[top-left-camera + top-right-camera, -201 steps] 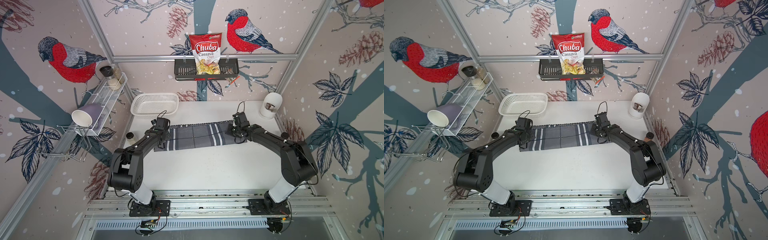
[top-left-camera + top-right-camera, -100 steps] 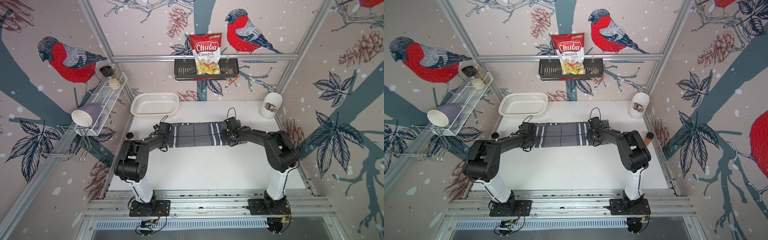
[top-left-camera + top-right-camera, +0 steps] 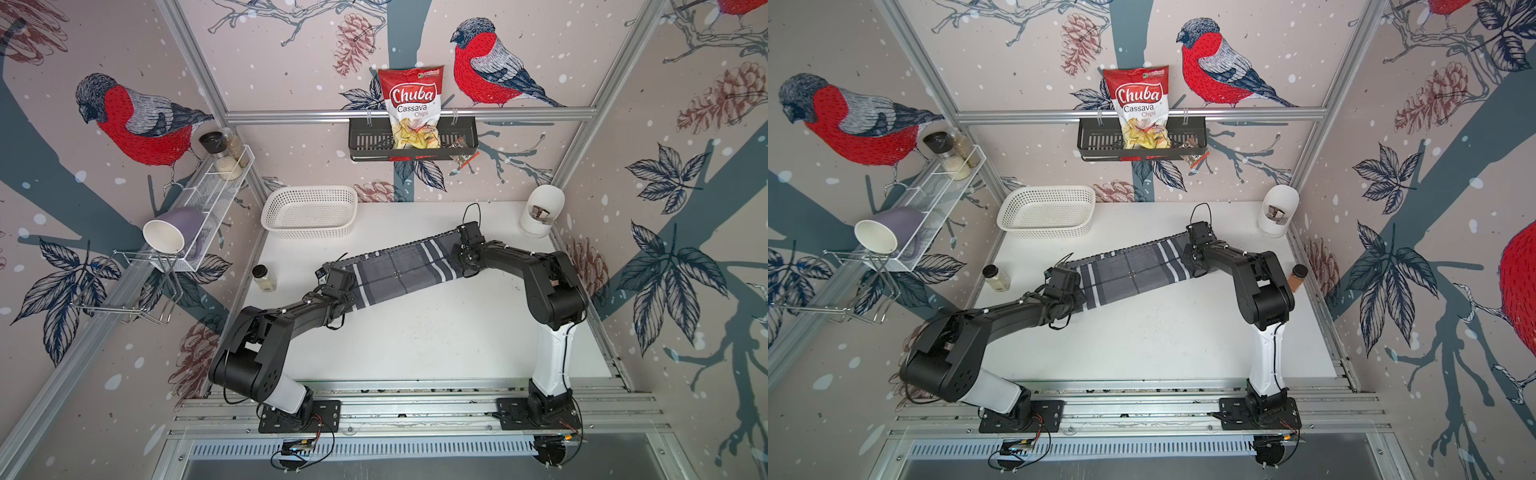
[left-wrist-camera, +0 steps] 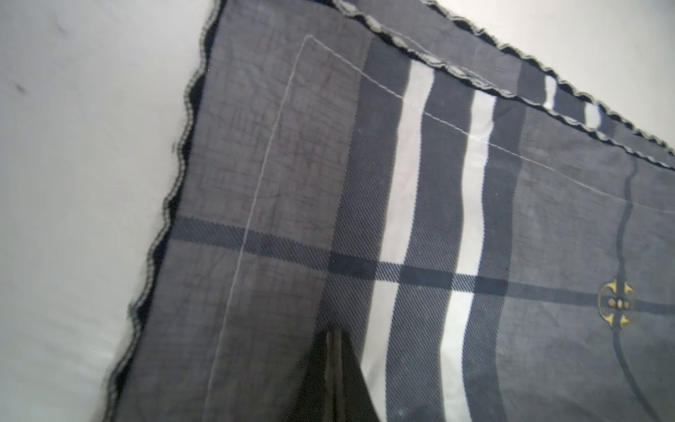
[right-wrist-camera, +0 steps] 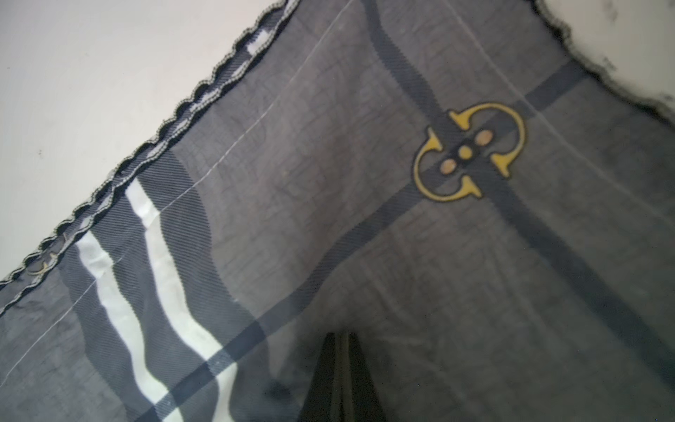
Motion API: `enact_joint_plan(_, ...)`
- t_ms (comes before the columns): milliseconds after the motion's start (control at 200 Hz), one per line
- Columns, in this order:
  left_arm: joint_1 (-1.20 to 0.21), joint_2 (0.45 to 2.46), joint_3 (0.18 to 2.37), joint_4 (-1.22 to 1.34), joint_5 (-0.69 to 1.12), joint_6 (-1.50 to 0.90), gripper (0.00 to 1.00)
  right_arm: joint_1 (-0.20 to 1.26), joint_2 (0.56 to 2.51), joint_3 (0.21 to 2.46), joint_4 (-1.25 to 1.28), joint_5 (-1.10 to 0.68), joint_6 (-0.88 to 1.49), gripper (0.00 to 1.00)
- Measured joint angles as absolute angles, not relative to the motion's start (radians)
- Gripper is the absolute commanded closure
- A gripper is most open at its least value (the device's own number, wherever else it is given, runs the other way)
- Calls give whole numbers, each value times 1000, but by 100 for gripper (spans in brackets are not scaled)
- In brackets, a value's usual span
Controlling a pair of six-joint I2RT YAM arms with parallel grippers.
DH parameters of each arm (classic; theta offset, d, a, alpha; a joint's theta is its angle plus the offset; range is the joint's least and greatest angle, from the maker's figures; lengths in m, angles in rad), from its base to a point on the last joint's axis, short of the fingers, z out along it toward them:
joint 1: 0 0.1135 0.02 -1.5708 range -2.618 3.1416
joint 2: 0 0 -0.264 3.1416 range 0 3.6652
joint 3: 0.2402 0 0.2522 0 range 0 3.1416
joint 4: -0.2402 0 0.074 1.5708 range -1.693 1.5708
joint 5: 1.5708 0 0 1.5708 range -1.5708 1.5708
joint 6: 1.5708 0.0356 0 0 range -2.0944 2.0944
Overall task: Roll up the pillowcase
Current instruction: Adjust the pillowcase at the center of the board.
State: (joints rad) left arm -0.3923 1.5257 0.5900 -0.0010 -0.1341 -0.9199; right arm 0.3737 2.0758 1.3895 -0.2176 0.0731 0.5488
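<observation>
The pillowcase (image 3: 403, 270) (image 3: 1133, 272) is a long grey plaid band, folded lengthwise, slanting across the white table (image 3: 415, 340) from front left to back right. My left gripper (image 3: 347, 286) (image 3: 1077, 286) is shut on its left end. My right gripper (image 3: 461, 255) (image 3: 1190, 253) is shut on its right end. In the left wrist view the closed jaws of the left gripper (image 4: 336, 334) meet at the cloth (image 4: 292, 182), beside white stripes. In the right wrist view the right gripper (image 5: 341, 336) pinches cloth (image 5: 328, 219) below a yellow emblem (image 5: 469, 151).
A white basket (image 3: 309, 212) stands at the back left. A spice jar (image 3: 264, 277) lies near the left edge. A white canister (image 3: 540, 210) sits in the back right corner, and a brown jar (image 3: 1298, 277) by the right wall. A wire shelf (image 3: 208, 195) and a black rack (image 3: 411, 141) hang on the walls.
The pillowcase lay level across the table and now slants. Its left end came toward the front with my left gripper, and its right end went back with my right gripper.
</observation>
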Motion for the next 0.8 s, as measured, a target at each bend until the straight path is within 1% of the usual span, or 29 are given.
enact_joint_plan(55, -463, 1504, 558, 27, -138, -968, 100, 372, 2083, 1435, -230, 76, 530, 61)
enact_joint_plan(105, -519, 1477, 533, 36, -133, -1016, 100, 370, 2083, 1468, -244, 77, 511, 51)
enact_joint_plan(160, -563, 1430, 511, 7, -123, -1063, 100, 369, 2070, 1493, -249, 81, 483, 37)
enact_joint_plan(180, -572, 1415, 507, -6, -117, -1076, 100, 371, 2060, 1494, -251, 84, 474, 35)
enact_joint_plan(215, -582, 1380, 500, -36, -104, -1095, 100, 376, 2030, 1488, -263, 101, 466, 35)
enact_joint_plan(255, -585, 1331, 496, -112, -84, -1114, 100, 384, 1990, 1470, -264, 115, 447, 39)
enact_joint_plan(280, -586, 1297, 495, -166, -83, -1129, 100, 394, 1952, 1449, -260, 115, 443, 46)
enact_joint_plan(290, -586, 1290, 495, -178, -84, -1132, 100, 396, 1945, 1446, -261, 115, 443, 52)
enact_joint_plan(295, -586, 1272, 495, -199, -86, -1135, 100, 400, 1931, 1438, -260, 114, 442, 58)
enact_joint_plan(300, -586, 1272, 495, -199, -86, -1135, 100, 400, 1931, 1438, -260, 114, 442, 58)
enact_joint_plan(305, -586, 1272, 495, -199, -86, -1135, 100, 400, 1931, 1438, -260, 114, 442, 61)
enact_joint_plan(310, -587, 1254, 496, -219, -89, -1139, 100, 402, 1922, 1432, -257, 114, 440, 66)
enact_joint_plan(315, -587, 1248, 496, -224, -90, -1140, 100, 404, 1911, 1425, -254, 113, 440, 66)
enact_joint_plan(320, -587, 1242, 497, -230, -92, -1142, 100, 404, 1911, 1425, -254, 113, 440, 69)
enact_joint_plan(345, -587, 1215, 501, -251, -102, -1149, 100, 412, 1881, 1402, -240, 111, 440, 86)
enact_joint_plan(390, -572, 1164, 516, -274, -118, -1148, 100, 418, 1839, 1355, -219, 86, 441, 100)
enact_joint_plan(460, -519, 1136, 537, -270, -133, -1130, 100, 421, 1802, 1279, -203, 69, 447, 100)
enact_joint_plan(540, -456, 1177, 569, -268, -133, -1086, 100, 434, 1798, 1224, -204, 48, 471, 100)
enact_joint_plan(695, -411, 1370, 693, -262, -126, -963, 100, 488, 1823, 1213, -195, 7, 478, 100)
enact_joint_plan(800, -397, 1464, 714, -254, -122, -918, 100, 504, 1885, 1248, -211, -10, 501, 100)
